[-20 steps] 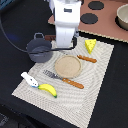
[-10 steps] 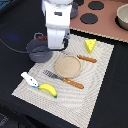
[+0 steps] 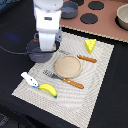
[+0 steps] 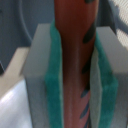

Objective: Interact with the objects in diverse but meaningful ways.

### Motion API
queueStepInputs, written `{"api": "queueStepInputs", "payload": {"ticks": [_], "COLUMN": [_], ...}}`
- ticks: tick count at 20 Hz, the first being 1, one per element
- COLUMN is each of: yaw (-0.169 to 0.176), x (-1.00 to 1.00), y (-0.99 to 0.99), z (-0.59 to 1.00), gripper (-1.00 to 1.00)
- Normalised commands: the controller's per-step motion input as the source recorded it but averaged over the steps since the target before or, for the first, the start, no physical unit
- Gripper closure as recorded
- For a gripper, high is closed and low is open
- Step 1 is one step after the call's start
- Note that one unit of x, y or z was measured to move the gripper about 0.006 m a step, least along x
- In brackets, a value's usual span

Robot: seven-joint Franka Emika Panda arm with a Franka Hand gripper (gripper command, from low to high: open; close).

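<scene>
Since a second ago our arm has swung from near the plate toward the exterior view's left, and it now stands directly over the grey-blue pot (image 3: 39,50). From the wrist view we see our gripper (image 4: 75,75) clamped on a dark brown bar (image 4: 75,45): both green pads (image 4: 54,75) press flat against its sides, and the bar runs crosswise between the fingertips, marked with dark streaks. We can see only a small end of the bar in the exterior view, since the arm's white body hides the rest.

We judge the step in hand to be lowering the bar into the pot. To do it well, we should keep the bar level and centred over the opening, descend slowly until it is inside the rim, and only then let the fingers part, so it does not tip against the wall or fall onto the woven mat (image 3: 95,80).

Relative to the fingers, the pot lies right below the bar. The banana (image 3: 48,89) and the white-and-blue tool (image 3: 29,80) lie well apart from them, and the cheese wedge (image 3: 90,46) well apart on the other side.
</scene>
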Motion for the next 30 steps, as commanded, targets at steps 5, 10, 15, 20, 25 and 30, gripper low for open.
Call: {"api": "queueStepInputs", "payload": {"ticks": [5,10,15,20,25,30], "yaw": [-0.007,-0.022,-0.004,-0.062,-0.135,-0.103], "x": [-0.55,-0.21,-0.12,0.0,0.32,0.15], "y": [0.1,0.22,0.18,-0.24,-0.62,-0.72], "z": [0.08,0.39,0.36,0.45,0.32,0.01], "gripper": [-1.0,-1.0,-1.0,-1.0,-1.0,-1.0]}}
